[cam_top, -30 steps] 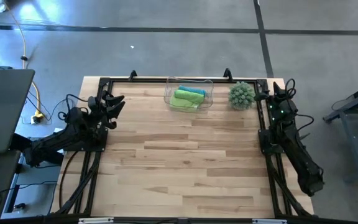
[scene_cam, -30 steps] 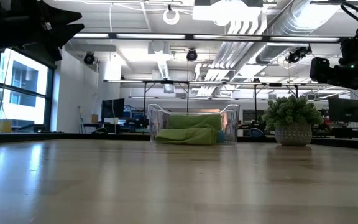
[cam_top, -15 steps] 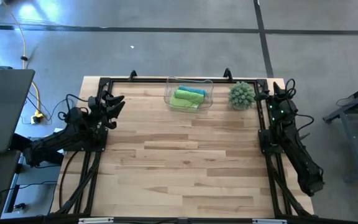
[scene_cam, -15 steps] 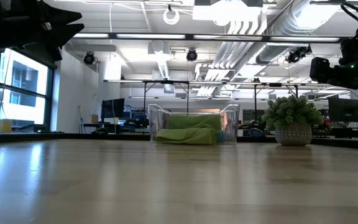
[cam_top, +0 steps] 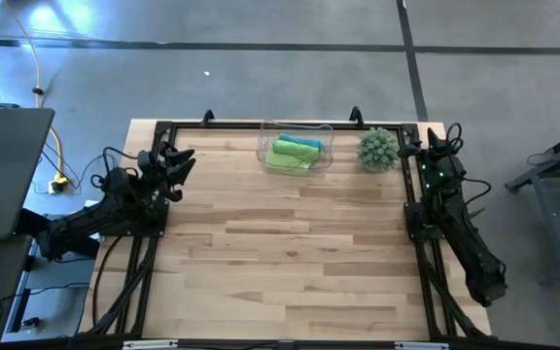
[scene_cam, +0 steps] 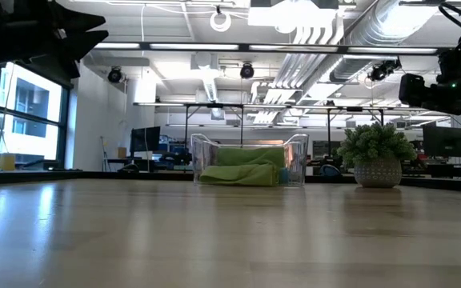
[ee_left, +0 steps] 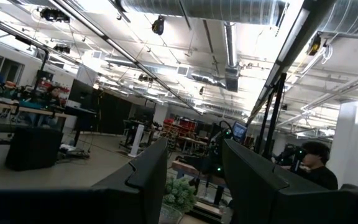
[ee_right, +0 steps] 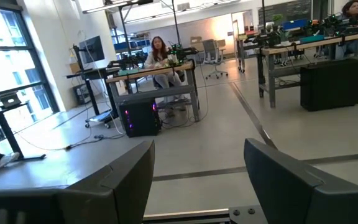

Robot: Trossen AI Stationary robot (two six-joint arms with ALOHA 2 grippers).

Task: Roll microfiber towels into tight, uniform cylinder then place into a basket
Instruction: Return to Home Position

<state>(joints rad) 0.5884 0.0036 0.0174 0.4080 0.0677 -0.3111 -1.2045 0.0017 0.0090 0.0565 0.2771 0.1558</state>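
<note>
- Clear plastic basket [cam_top: 325, 132] at the table's far edge holds lime-green and teal microfiber towels [cam_top: 288, 156].
- Left gripper [cam_top: 178, 160], left edge: fingers spread, empty.
- Right gripper [cam_top: 440, 137], right edge: same.

A grey concrete floor [cam_top: 261, 87], crossed by dark seams, surrounded the pale plank counter [cam_top: 280, 262], and a yellow cable [cam_top: 37, 73] trailed over it on the left side. Overhead ran exposed silver ducts [scene_cam: 326, 36] and strip lights [scene_cam: 214, 46] under an open ceiling. Tall windows [scene_cam: 30, 120] let in daylight. Farther off stood rows of desks [ee_right: 148, 74], with a dark computer tower [ee_right: 140, 118] beneath one where a person [ee_right: 157, 50] sat.
</note>
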